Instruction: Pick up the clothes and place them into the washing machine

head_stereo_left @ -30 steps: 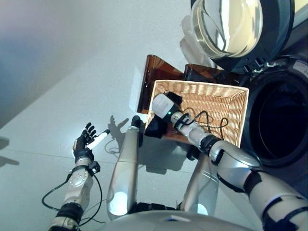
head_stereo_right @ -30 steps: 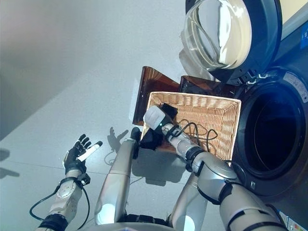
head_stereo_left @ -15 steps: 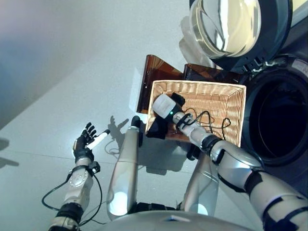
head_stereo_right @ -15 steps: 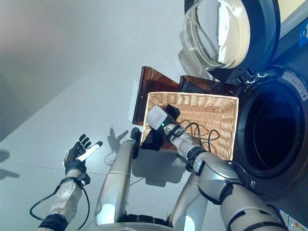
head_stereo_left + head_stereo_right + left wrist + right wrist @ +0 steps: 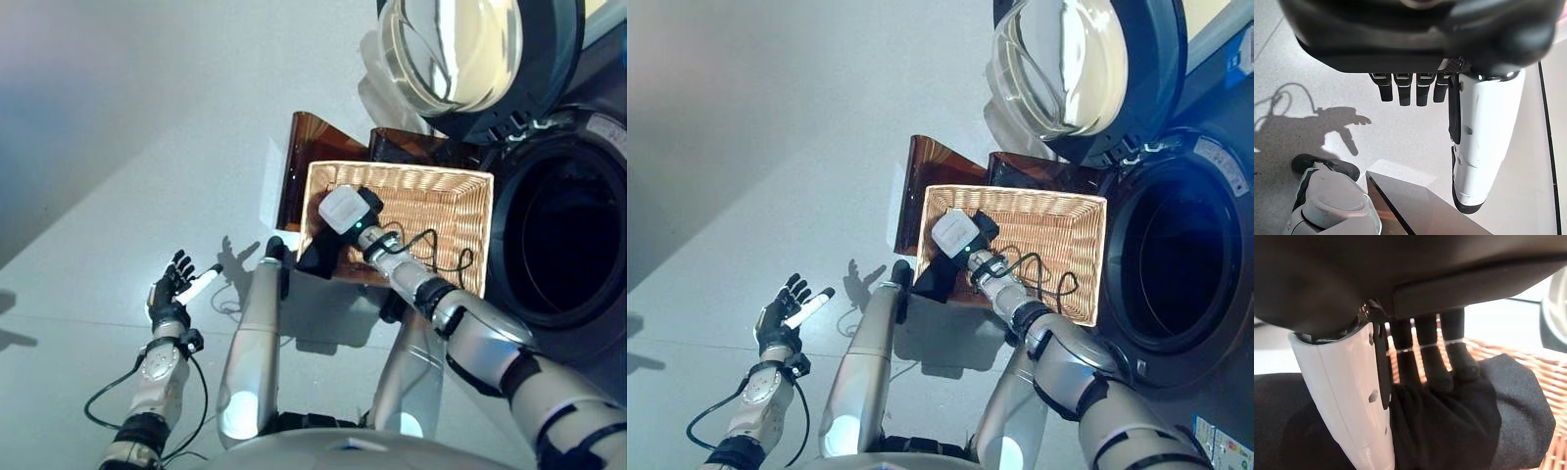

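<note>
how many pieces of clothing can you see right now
1: a black garment pinched in the right hand, draped over the near-left rim of the wicker basket beside the washing machine. More could be hidden under the hand.

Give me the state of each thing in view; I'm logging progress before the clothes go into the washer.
Washing machine door: swung wide open.
Drum: dark inside, no clothes visible.
Wicker basket: on brown stands beside the washer.
Black garment: draped over the basket's rim, pinched.
Right hand: shut on the garment.
Left hand: open, empty, away from the basket.
</note>
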